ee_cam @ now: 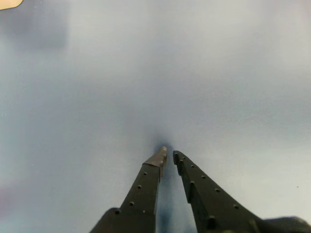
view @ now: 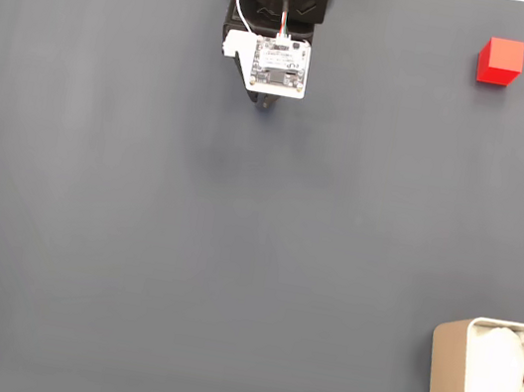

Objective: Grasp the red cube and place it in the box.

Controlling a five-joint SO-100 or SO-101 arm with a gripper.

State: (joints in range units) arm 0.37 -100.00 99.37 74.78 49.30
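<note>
A dark grey mat (view: pixel 233 252) covered the whole table in the fixed view, faintly creased, with a white strip along its top edge. The red cube (view: pixel 500 61) sat near the upper right corner, well apart from the beige box (view: pixel 444 372) with its white lining at lower right. In the wrist view the gripper (ee_cam: pixel 169 155) held nothing, its jaws nearly together above bare mat.

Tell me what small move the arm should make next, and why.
Probably swing toward the cube. In the fixed view it sits far right of the gripper, whose jaws look nearly shut and hold nothing; they must open before a grasp.
</note>
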